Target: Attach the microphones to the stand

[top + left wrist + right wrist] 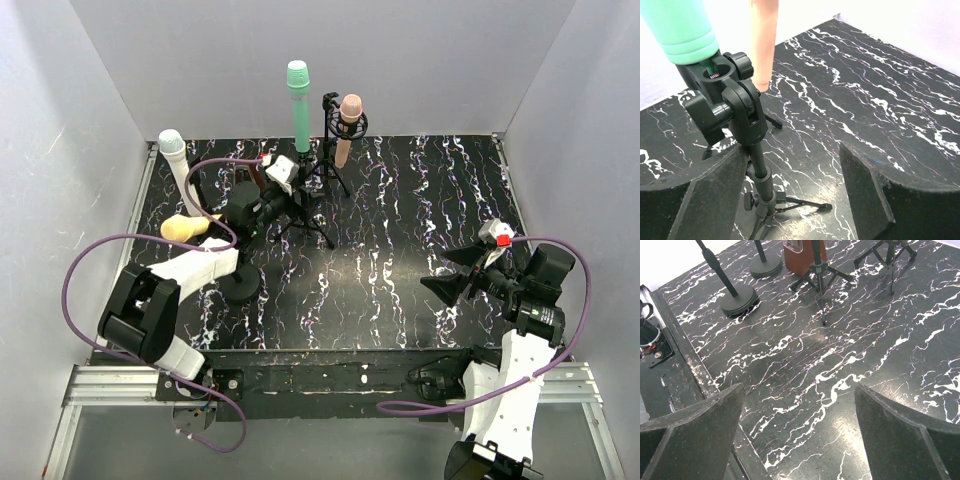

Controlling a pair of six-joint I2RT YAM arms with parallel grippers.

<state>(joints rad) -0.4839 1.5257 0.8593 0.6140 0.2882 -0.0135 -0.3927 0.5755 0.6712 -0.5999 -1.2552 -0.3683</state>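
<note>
The teal-green microphone (298, 100) stands upright in the clip of a black tripod stand (312, 205). In the left wrist view that microphone (680, 25) sits in the clip (722, 95). My left gripper (293, 198) is open around the stand's pole (762, 175); the pole is close to the left finger (705, 200) and nothing is gripped. The peach-pink microphone (348, 125) is held in a second tripod stand behind. The white microphone (185, 180) and the yellow microphone (185, 228) sit on stands at the left. My right gripper (455, 277) hangs open and empty at the right.
Two round-based stands (740, 300) and a brown triangular block (802, 255) show in the right wrist view, along with tripod legs (822, 285). A round base (238, 287) lies near my left arm. Grey walls enclose the black marbled table (400, 230).
</note>
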